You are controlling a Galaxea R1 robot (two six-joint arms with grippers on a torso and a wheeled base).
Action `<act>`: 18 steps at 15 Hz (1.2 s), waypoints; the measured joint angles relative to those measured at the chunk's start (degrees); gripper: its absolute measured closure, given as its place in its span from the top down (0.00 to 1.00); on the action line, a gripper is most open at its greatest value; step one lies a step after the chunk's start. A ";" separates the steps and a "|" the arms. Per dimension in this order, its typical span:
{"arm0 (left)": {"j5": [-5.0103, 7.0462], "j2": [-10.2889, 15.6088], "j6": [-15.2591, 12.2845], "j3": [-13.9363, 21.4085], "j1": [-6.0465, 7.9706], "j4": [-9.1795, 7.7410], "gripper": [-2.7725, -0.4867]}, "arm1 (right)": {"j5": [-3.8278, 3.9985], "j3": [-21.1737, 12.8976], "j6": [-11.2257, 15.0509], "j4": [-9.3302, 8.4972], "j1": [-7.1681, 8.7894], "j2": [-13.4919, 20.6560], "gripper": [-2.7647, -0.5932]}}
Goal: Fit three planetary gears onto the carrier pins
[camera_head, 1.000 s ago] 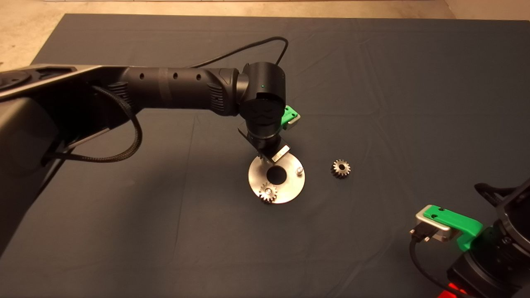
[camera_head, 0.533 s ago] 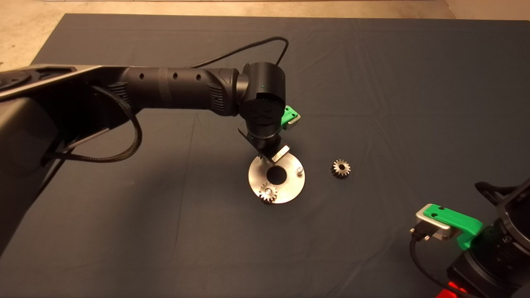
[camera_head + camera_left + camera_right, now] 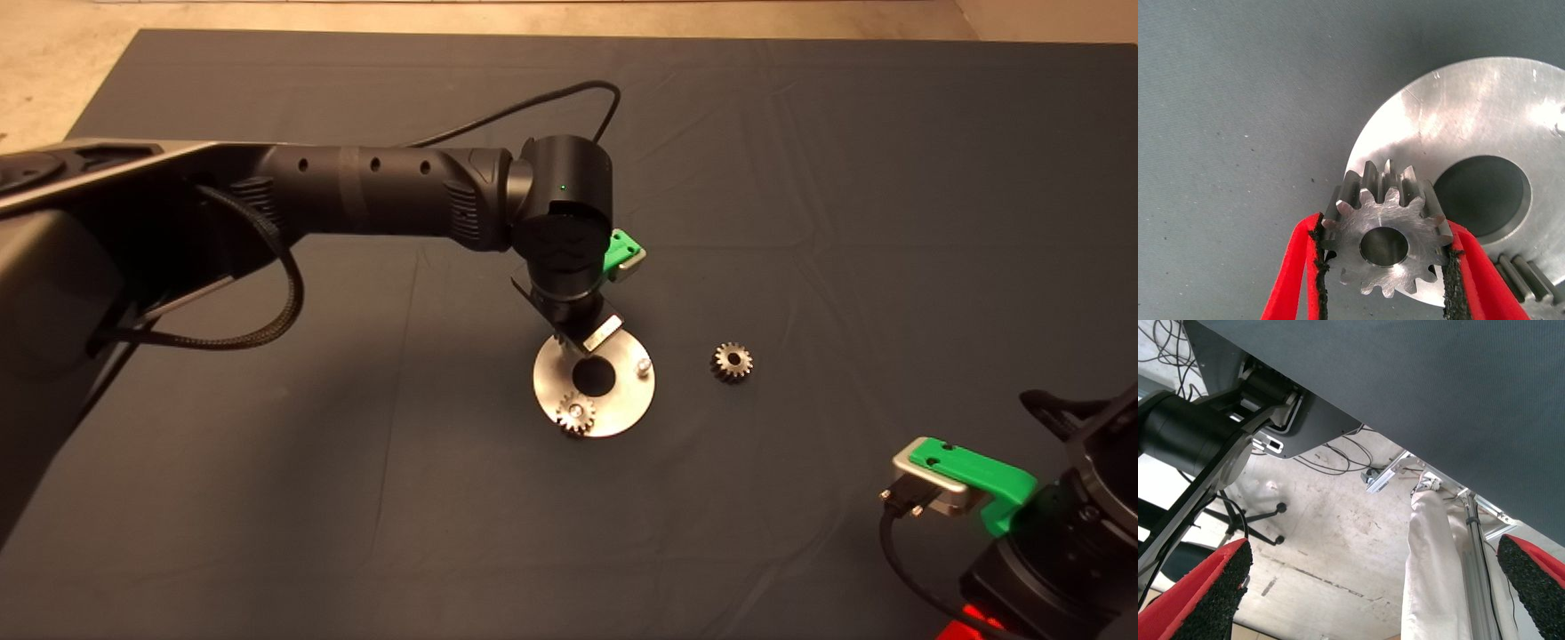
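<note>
The disc (image 3: 622, 404) lies mid-bench; one gear (image 3: 575, 414) sits on its near pin; a bare pin (image 3: 640, 365) stands at its right; a loose gear (image 3: 732, 362) lies right of the disc, apart; the left hand (image 3: 1383, 270) holds a third gear (image 3: 1386, 233) over the disc's far-left edge.

The left arm (image 3: 382, 191) hangs over the far edge of the disc (image 3: 622, 404). One loose gear (image 3: 732, 362) lies right of the disc. Bare mat (image 3: 356, 498) lies all around the disc.
</note>
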State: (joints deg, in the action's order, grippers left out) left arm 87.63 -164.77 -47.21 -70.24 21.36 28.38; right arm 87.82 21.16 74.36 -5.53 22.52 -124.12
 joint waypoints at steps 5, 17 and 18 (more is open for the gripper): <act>-0.10 0.30 0.00 0.64 -0.11 -0.29 0.13 | 0.00 0.00 -0.11 0.17 0.05 0.00 0.99; -0.34 0.82 -0.05 0.59 -0.11 -0.29 0.13 | 0.00 0.00 -0.22 0.20 0.05 0.00 0.99; -0.41 0.79 -0.05 0.30 -0.09 -0.29 0.13 | 0.00 0.00 -0.22 0.20 0.05 0.00 0.99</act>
State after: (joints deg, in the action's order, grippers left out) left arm 87.21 -163.98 -47.26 -69.93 21.27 28.09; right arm 87.82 21.16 74.14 -5.34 22.56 -124.12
